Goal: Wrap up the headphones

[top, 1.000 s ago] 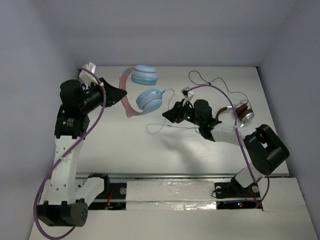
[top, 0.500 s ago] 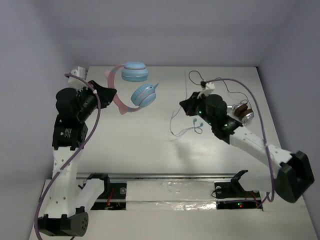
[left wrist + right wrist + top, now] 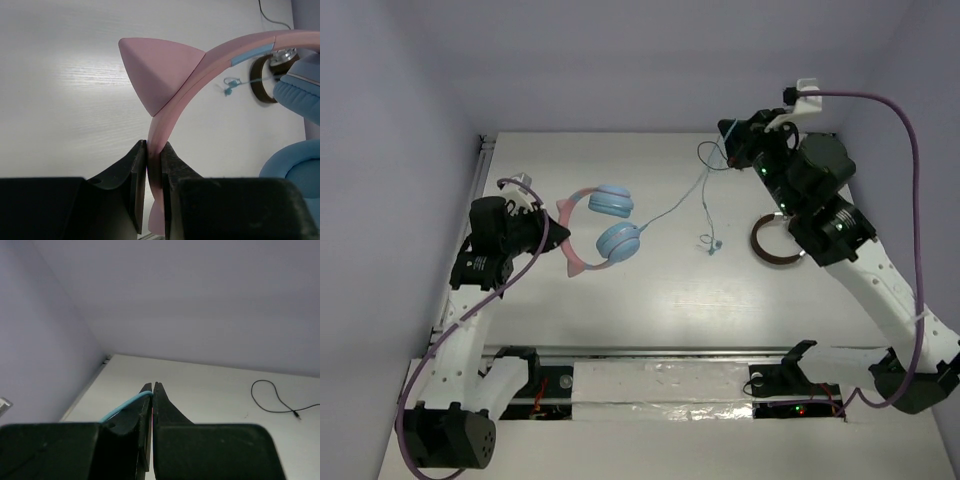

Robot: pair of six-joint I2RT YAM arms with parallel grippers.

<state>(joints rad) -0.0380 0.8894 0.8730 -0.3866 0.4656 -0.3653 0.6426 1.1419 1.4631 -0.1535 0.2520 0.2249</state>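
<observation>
The headphones (image 3: 610, 222) hang over the table's left half, with two light-blue ear cups and a pink headband (image 3: 200, 65) that has cat-ear points. My left gripper (image 3: 546, 238) is shut on that headband, which is clamped between the jaws (image 3: 154, 146). The thin light-blue cable (image 3: 672, 205) runs from the lower ear cup up to my right gripper (image 3: 728, 148), raised near the table's back. That gripper (image 3: 152, 386) is shut on the cable (image 3: 122, 408). The rest of the cable hangs down to its plug (image 3: 712, 244).
The brown-and-silver headphones (image 3: 775, 242) lie on the table under the right arm, and they also show in the left wrist view (image 3: 264, 85). Their thin black cable (image 3: 272, 399) curls on the table's far right. Walls close in the left, back and right sides.
My right gripper closed on the light-blue cable and rose toward the table's back, drawing it out. My left arm brought the headphones down and toward the near side.
</observation>
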